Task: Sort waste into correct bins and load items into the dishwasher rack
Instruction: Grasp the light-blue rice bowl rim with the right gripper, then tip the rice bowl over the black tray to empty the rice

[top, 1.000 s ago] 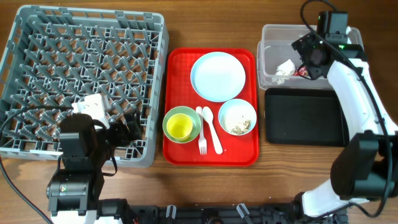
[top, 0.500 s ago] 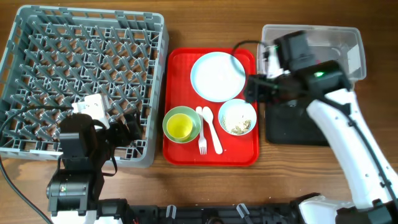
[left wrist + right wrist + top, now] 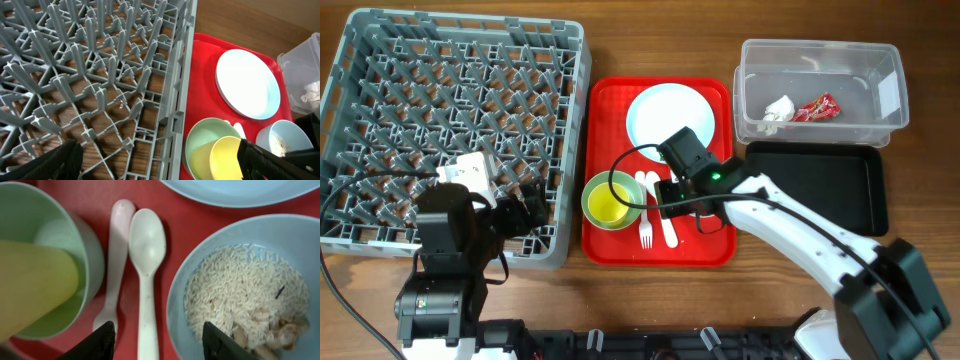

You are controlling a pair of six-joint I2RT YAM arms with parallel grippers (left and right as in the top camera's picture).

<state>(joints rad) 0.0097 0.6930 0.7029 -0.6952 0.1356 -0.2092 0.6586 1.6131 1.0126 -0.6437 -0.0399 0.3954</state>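
The right end effector, fingers half open, hovers over the spoon and fork, between the cup and the bowl of food scraps on the red tray. The left end effector gapes wide over the lower-right corner of the rack. Wrapper and napkin lie in the clear tub, upper right

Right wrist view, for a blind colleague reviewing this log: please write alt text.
The open right gripper hangs over a white spoon on the red tray, between a pale blue bowl of rice-like food scraps and a yellow-green cup.
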